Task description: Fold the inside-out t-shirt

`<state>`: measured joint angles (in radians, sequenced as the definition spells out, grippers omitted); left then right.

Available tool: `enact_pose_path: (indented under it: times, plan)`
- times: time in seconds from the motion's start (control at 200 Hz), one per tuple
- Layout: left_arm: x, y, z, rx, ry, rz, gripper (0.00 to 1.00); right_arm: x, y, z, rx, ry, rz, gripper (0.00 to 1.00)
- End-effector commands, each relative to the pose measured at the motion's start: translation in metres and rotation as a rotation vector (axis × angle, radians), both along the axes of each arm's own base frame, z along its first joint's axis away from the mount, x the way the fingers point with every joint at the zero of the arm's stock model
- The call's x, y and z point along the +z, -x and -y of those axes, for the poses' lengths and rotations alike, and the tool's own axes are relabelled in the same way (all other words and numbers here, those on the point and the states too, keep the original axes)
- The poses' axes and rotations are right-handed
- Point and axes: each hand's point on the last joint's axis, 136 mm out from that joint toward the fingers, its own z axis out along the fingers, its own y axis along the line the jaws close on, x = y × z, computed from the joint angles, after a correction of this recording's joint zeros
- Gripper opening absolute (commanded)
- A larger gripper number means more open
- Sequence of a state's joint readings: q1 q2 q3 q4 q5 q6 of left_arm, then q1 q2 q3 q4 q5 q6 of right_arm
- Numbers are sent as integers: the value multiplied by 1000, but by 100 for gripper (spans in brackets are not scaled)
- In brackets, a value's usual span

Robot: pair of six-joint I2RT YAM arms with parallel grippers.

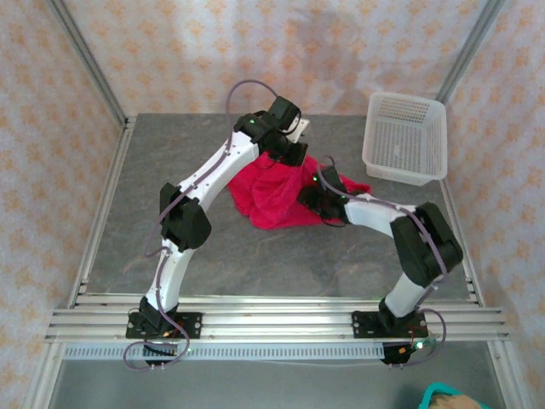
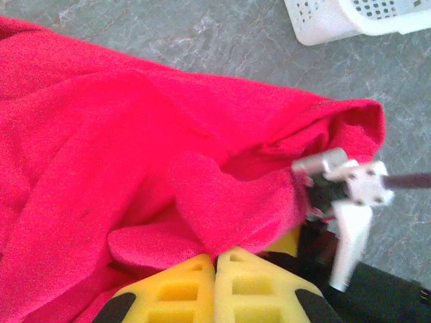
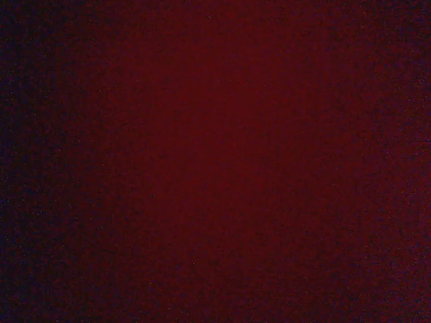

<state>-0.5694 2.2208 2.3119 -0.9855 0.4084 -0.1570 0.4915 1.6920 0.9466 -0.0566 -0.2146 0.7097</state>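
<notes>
The inside-out t-shirt (image 1: 268,200) lies bunched in a red-pink heap in the middle of the grey table. My left gripper (image 1: 285,155) reaches down onto its far side. Its yellow fingers (image 2: 217,259) are shut on a raised fold of the t-shirt (image 2: 101,134). My right gripper (image 1: 311,198) is pushed into the heap's right side, with its fingers buried under the cloth. Its wrist hardware (image 2: 347,195) sticks out from under the fabric's edge. Dim red cloth (image 3: 215,161) lies against the right wrist camera, so the jaws are hidden.
A white mesh basket (image 1: 404,136) stands at the table's far right, close to the shirt's right edge (image 2: 350,17). Bare grey tabletop (image 1: 281,264) lies between the heap and the arm bases. Metal frame rails run along the left and right sides.
</notes>
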Motion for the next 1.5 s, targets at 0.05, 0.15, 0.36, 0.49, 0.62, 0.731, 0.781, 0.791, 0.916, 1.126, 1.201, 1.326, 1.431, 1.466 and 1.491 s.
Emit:
enact_pose_path:
  times: [0.05, 0.15, 0.36, 0.49, 0.62, 0.731, 0.781, 0.791, 0.916, 1.126, 1.201, 1.326, 1.431, 1.466, 1.491]
  plan:
    - [33, 11, -11, -4, 4, 32, 0, 37, -48, 13, -121, 66, 142, 62]
    - [32, 13, -14, -7, -4, 32, 0, 47, -47, 23, -140, 105, 161, 58]
    - [28, 9, -21, 6, -6, 24, 0, 47, -43, 38, -161, 123, 171, 51]
    - [31, 9, -19, 2, 9, 25, 0, 32, -54, 34, -149, 112, 148, 56]
    - [33, 10, -20, 2, 7, 26, 0, 9, -68, 26, -144, 104, 106, 56]
    - [33, 12, -24, -1, 7, 16, 0, 2, -76, 27, -153, 91, 87, 42]
    - [34, 12, -27, 3, 18, 6, 0, 9, -77, 28, -154, 78, 93, 26]
    - [34, 12, -27, 1, 21, 5, 0, 11, -77, 29, -154, 77, 95, 23]
    - [44, 2, -43, 36, 24, 34, 0, 62, -60, 32, -95, 52, 99, 0]
    - [34, -38, -85, 157, -14, 53, 0, 208, 4, 45, 66, -84, 215, 0]
    - [20, -47, -95, 191, -22, 28, 0, 256, 23, 55, 73, -202, 290, 0]
    - [2, -51, -97, 206, -30, -10, 0, 327, 50, 74, 51, -350, 421, 0]
    - [-6, -49, -91, 203, 2, -40, 0, 350, 53, 72, 64, -449, 462, 0]
    - [-7, -47, -89, 201, 6, -43, 0, 344, 48, 72, 57, -449, 456, 0]
    - [-8, -46, -88, 199, 7, -45, 0, 335, 44, 73, 46, -443, 444, 0]
